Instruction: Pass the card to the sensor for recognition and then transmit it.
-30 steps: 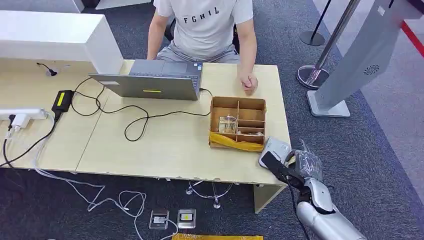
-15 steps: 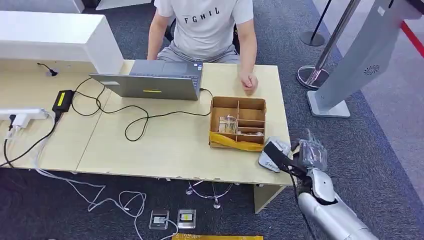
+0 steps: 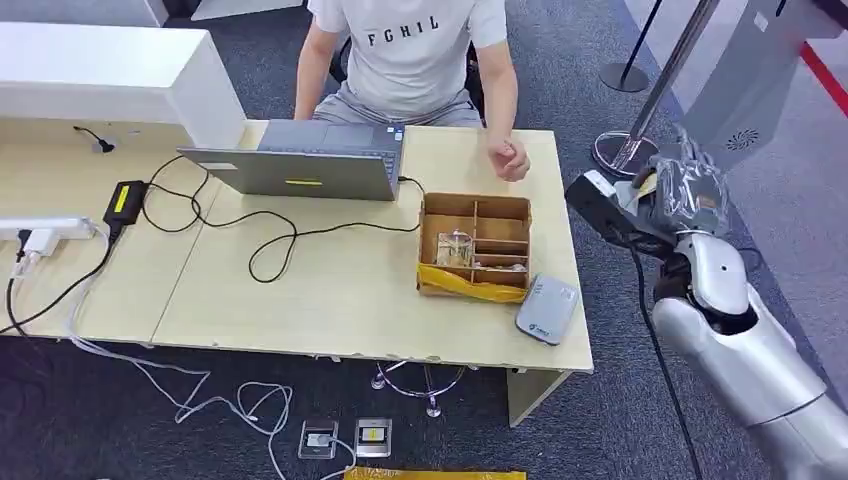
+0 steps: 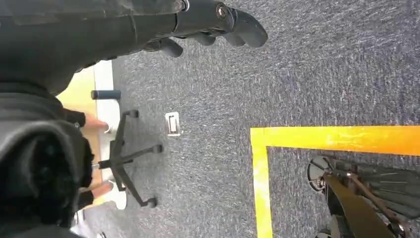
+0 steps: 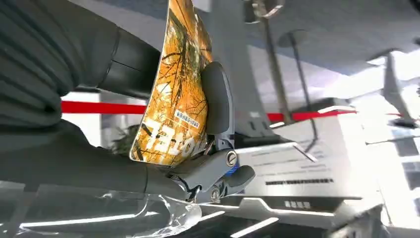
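My right hand (image 3: 688, 192) grips the orange printed card (image 5: 174, 94); the flat grey sensor (image 3: 548, 308) lies at seven o'clock, beside the brown compartment box (image 3: 476, 247). My left hand (image 4: 218, 22) hangs with fingers open, holding nothing.

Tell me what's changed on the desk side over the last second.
The right hand, gripping the card, rose from the sensor at the desk's near corner and swung out right. The person's hand lifted off the desk. Sensor, box and laptop stayed put.
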Controlling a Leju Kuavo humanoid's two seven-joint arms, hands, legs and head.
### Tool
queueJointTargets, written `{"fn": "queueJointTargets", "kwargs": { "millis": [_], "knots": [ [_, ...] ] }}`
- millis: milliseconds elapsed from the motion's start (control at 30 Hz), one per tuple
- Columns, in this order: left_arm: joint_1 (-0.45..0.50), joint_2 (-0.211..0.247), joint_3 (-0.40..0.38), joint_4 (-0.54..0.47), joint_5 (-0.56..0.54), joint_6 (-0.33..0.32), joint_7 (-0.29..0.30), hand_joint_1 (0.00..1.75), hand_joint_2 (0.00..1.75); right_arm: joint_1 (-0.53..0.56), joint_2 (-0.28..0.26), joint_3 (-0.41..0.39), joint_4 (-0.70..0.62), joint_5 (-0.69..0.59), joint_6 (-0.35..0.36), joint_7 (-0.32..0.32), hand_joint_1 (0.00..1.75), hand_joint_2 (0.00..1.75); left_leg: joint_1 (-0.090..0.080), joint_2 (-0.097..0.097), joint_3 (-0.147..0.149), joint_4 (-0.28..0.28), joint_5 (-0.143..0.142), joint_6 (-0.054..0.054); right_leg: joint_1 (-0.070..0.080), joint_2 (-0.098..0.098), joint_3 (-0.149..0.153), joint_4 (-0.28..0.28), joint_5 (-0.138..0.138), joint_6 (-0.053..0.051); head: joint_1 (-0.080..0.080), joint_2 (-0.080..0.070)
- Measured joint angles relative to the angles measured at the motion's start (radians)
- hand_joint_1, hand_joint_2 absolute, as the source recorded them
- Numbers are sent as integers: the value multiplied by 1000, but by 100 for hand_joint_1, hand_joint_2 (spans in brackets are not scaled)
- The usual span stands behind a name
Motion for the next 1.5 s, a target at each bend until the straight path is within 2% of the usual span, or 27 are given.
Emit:
{"fn": "queueJointTargets", "kwargs": {
  "millis": [133,267,400,567,967,1100,1133,1167,1200,1500],
  "knots": [
    [-1,-4,0,0,0,1,0,0,0,-35,45,27,0,-23,-38,-3,175,175,0,-3,-1,0,0,0,0,-2,0,0,0,0,0,0],
    [0,-6,0,0,2,2,0,0,0,-47,76,49,2,-72,-59,-51,175,175,0,-3,-2,0,0,0,0,-2,0,0,0,0,0,0],
    [-4,-8,0,0,3,1,-1,0,0,-49,149,93,43,-96,-118,-104,175,175,0,-1,-1,0,0,0,0,-1,0,0,0,0,0,0],
    [-5,-10,0,0,-1,3,10,0,0,-50,222,137,117,-107,-142,-118,175,175,1,-3,-1,0,0,0,1,-1,0,0,0,-1,0,0],
    [-3,-10,0,0,-17,2,3,0,0,-47,234,159,186,-95,-149,-106,175,175,0,-2,-1,0,0,0,1,-2,0,0,0,-1,0,0],
    [-3,-11,0,0,-7,3,29,0,0,-47,236,159,215,-74,-154,-115,175,175,0,-2,-1,0,0,0,1,-2,0,0,0,-1,0,0],
    [-3,-11,0,0,-5,6,39,0,0,-46,237,159,221,-70,-155,-116,164,175,1,-2,-1,0,0,0,1,-2,0,0,0,-1,0,0],
    [-3,-11,0,0,-2,10,48,0,0,-45,239,159,226,-66,-156,-117,38,175,1,-2,-1,0,0,0,1,-2,0,0,0,-1,0,0],
    [-3,-11,0,0,1,12,55,0,0,-45,243,159,231,-64,-156,-119,0,175,1,-2,-1,0,0,0,1,-2,0,0,0,-1,0,0],
    [-3,-11,0,0,-5,13,54,0,0,-40,270,168,271,-13,-177,-133,0,175,0,-2,-1,0,0,0,1,-2,0,0,0,-1,0,0]
  ]
}}
